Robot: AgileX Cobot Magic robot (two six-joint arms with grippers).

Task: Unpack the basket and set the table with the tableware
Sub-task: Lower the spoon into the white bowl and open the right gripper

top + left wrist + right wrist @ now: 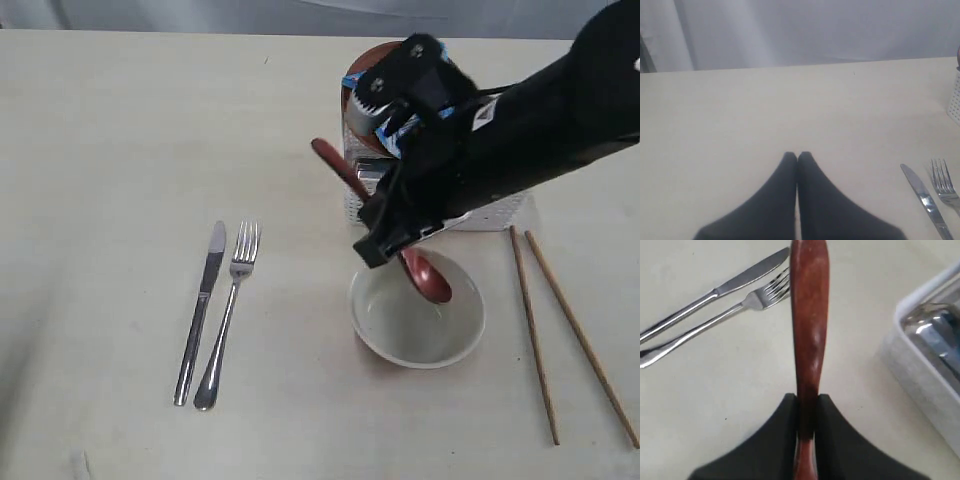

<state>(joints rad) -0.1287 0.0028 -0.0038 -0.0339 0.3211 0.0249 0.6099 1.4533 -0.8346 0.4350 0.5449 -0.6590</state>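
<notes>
My right gripper (385, 215) (808, 399) is shut on the red-brown spoon (425, 275) (809, 315). The spoon's head hangs over the pale grey-green bowl (417, 318); its handle sticks up toward the left. The white basket (495, 212) (925, 385) stands behind the bowl, mostly hidden by my right arm, with the brown plate (372, 58) and a steel cup (935, 335) in it. Knife (201, 310) (715, 290) and fork (228, 315) (715, 322) lie side by side on the table (120, 150). Two chopsticks (555, 325) lie right of the bowl. My left gripper (798, 156) is shut and empty above the table.
A blue snack packet (405, 130) shows in the basket behind my right arm. In the left wrist view the knife (925, 200) and fork (942, 185) lie at one side, and a corner of the basket (955, 102) shows at the frame's edge.
</notes>
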